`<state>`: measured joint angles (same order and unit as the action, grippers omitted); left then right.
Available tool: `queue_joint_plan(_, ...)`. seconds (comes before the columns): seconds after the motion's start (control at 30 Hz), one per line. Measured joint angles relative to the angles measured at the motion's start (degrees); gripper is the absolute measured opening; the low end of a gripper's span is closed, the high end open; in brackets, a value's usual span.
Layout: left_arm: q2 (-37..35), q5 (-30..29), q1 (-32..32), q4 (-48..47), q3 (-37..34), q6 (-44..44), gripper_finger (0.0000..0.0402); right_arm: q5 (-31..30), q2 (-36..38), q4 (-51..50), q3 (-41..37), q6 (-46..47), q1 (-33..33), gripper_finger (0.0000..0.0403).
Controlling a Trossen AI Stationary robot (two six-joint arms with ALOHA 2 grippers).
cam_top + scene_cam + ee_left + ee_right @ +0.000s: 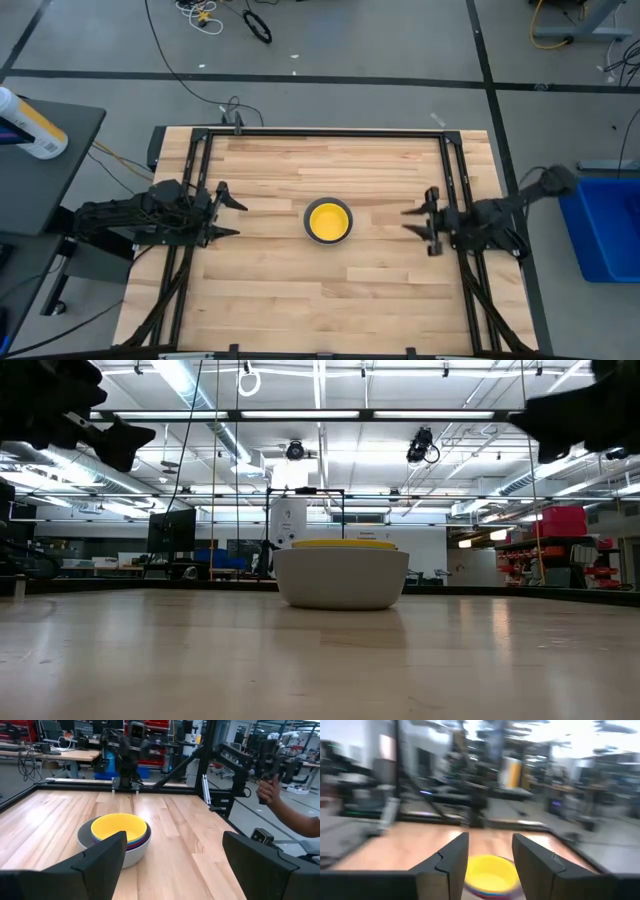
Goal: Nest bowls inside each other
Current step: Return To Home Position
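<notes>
The bowls stand nested in one stack (329,221) at the middle of the table: the grey bowl (341,578) outside, resting on its base, red and blue rims (138,840) showing inside it, the yellow bowl (119,828) on top. My left gripper (232,217) stands open at the table's left edge, level, apart from the stack. My right gripper (413,223) stands open at the right edge, also clear of the stack, its fingers (451,865) framing the yellow bowl (491,874) from a distance.
A black frame (330,133) runs along the table's far and side edges. A blue bin (608,225) stands off the table's right, and a person's hand (270,790) shows beyond the table in the left wrist view. Bare wood surrounds the stack.
</notes>
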<state>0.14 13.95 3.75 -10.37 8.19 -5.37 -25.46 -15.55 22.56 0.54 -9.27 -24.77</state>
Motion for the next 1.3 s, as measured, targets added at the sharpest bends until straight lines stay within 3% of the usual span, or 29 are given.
queue_joint_plan(0.17,0.0,-0.4,0.0,-1.5,0.0,0.0,0.0337,1.3,1.0,-3.4,0.0,1.3,11.1,0.0166)
queue_joint_plan(0.43,0.0,-5.0,0.0,-3.4,0.0,0.5,0.0338,12.6,4.2,-6.9,0.0,0.2,20.5,0.0162)
queue_joint_plan(0.67,0.1,-12.0,0.0,-4.9,0.0,0.6,0.0339,9.8,8.0,-16.2,0.0,2.2,23.5,0.0160)
queue_joint_plan(0.83,0.1,-19.9,0.0,-4.8,0.0,-3.3,0.0337,2.6,8.4,-19.1,0.0,2.3,23.8,0.0166)
queue_joint_plan(1.13,0.1,-17.3,0.0,-9.6,0.0,-2.5,0.0339,3.6,7.6,-19.0,0.0,4.2,23.7,0.0161)
queue_joint_plan(1.3,0.1,-25.6,0.0,-11.4,0.0,-3.2,0.0337,6.4,5.8,-19.4,0.0,3.2,23.7,0.0162)
